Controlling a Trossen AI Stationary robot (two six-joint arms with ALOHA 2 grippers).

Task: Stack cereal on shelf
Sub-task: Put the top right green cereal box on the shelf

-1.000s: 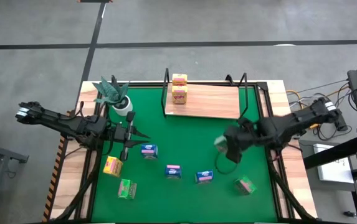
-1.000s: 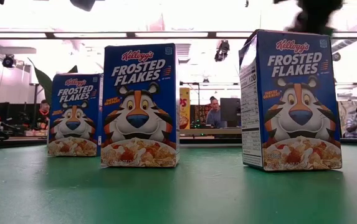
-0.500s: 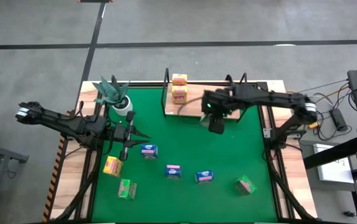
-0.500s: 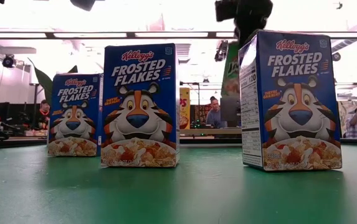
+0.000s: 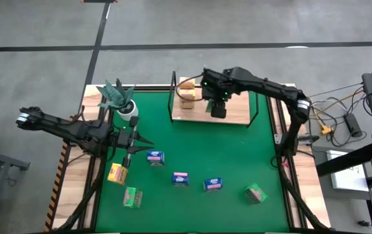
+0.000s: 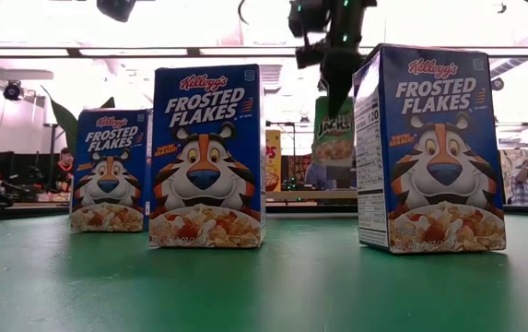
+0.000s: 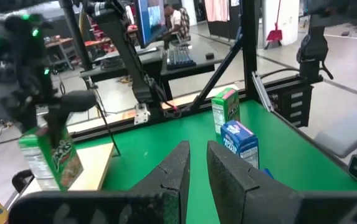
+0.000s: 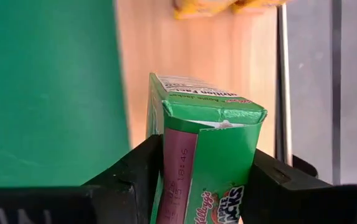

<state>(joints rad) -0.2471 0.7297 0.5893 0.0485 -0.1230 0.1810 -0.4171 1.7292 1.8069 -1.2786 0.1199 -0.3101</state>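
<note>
Green cereal box upright over wooden shelf, beside yellow boxes.

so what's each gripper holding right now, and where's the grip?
The right gripper holds a green cereal box by its two opposite sides, above the shelf. The left gripper holds nothing.
</note>
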